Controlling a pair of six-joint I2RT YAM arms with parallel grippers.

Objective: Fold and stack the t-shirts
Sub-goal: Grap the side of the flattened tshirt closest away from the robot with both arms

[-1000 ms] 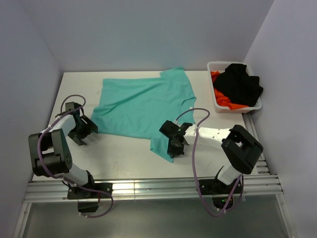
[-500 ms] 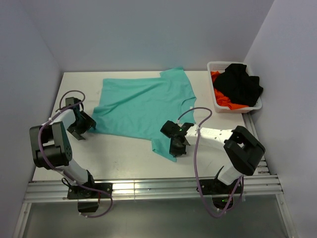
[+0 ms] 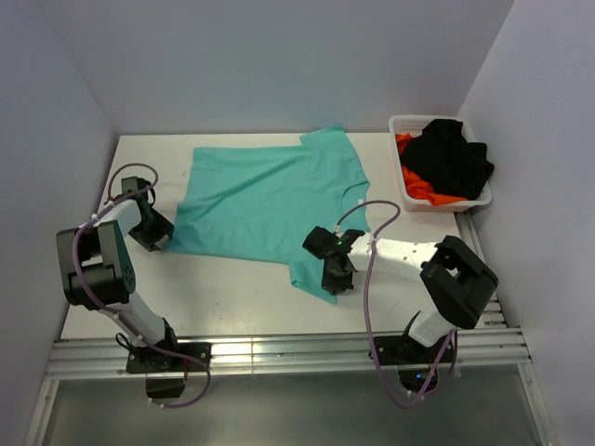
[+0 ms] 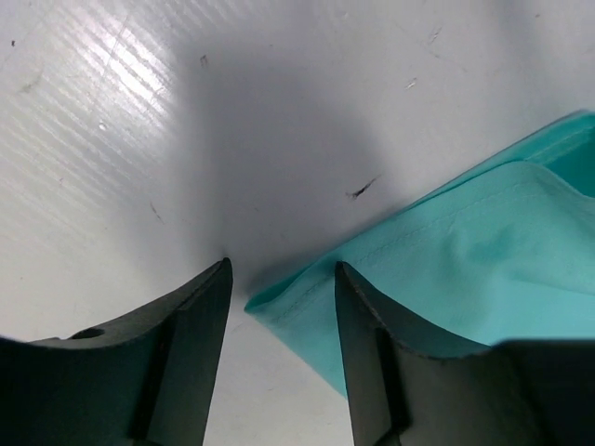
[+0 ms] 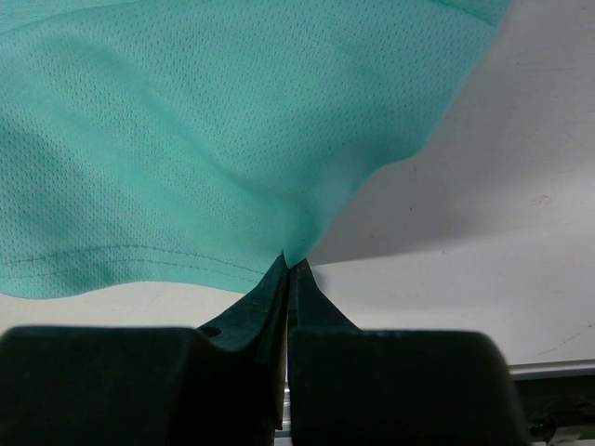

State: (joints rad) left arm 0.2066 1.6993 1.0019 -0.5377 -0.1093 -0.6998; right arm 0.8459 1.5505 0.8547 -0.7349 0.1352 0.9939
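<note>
A teal-green t-shirt (image 3: 265,195) lies spread on the white table (image 3: 232,297). At its left hem corner my left gripper (image 3: 160,237) is open. In the left wrist view that gripper (image 4: 282,269) has the cloth corner (image 4: 288,302) between its two fingers, with a gap only at the left finger. My right gripper (image 3: 332,276) is shut on the shirt's near right corner. The right wrist view shows this gripper (image 5: 290,263) pinching a peak of teal mesh (image 5: 232,167) lifted off the table. A black t-shirt (image 3: 451,158) and an orange-red one (image 3: 418,189) lie bunched in the basket.
A white slotted plastic basket (image 3: 439,204) stands at the back right corner of the table. Purple-grey walls close the table on the left, back and right. A metal rail (image 3: 279,351) runs along the near edge by the arm bases.
My left gripper moved away from me to the shirt's left hem corner and its jaws narrowed around it. My right gripper, still shut on the cloth, shifted slightly to the right.
</note>
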